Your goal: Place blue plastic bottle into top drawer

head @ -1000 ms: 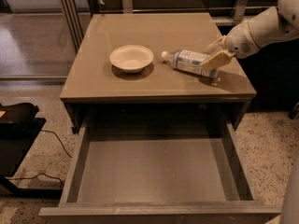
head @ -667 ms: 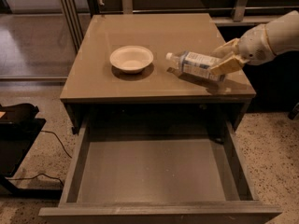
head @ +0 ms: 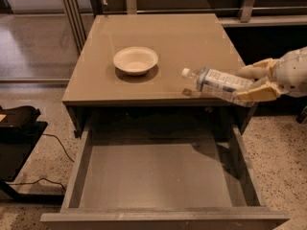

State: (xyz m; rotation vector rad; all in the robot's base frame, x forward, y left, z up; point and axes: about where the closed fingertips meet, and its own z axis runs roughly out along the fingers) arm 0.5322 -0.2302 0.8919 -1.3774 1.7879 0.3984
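Speckled flooring surrounds a taupe cabinet [head: 168,37] whose top drawer [head: 158,176] stands pulled open and empty, below and left of the fingers [head: 256,70]. A cream bowl [head: 135,60] sits well to their left. The blue plastic bottle [head: 221,82], cap pointing left, is pinched between both fingers of the gripper [head: 245,83] over the cabinet's front right edge. It looks grasped and lifted, not yet lowered into the drawer.

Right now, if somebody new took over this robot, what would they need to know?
Gripper: at the right, shut on the blue plastic bottle.
Bottle: held sideways over the cabinet at its front right corner, cap pointing left.
Top drawer: pulled open below.
Done: bottle grasped, drawer open.
Left: carry it over the drawer, lower, release.
Bowl sits on the cabinet, apart.
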